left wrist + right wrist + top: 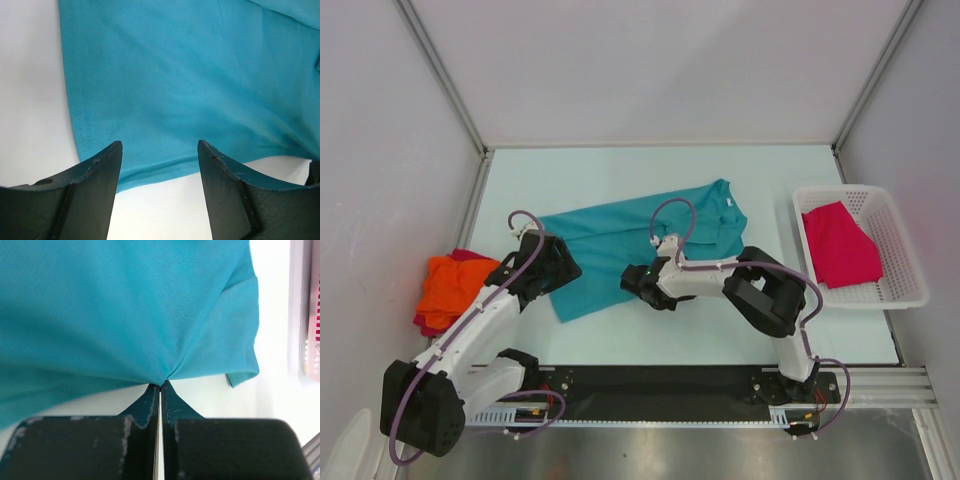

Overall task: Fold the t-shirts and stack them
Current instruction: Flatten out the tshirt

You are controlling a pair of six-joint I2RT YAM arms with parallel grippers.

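Observation:
A teal t-shirt (620, 235) lies spread out and rumpled across the middle of the table, its collar at the far right. My left gripper (560, 272) hovers open over the shirt's near-left corner. In the left wrist view the teal hem (150, 172) runs between the two fingers, with nothing gripped at the left gripper (160, 150). My right gripper (633, 283) is at the shirt's near edge. In the right wrist view the right gripper (161, 385) is shut on a pinch of teal cloth (125, 305), which puckers at the tips.
An orange t-shirt (450, 280) lies on a dark red one (424, 322) at the table's left edge. A white lattice basket (910, 285) at the right holds a magenta-pink t-shirt (840, 245). Walls enclose the table on three sides.

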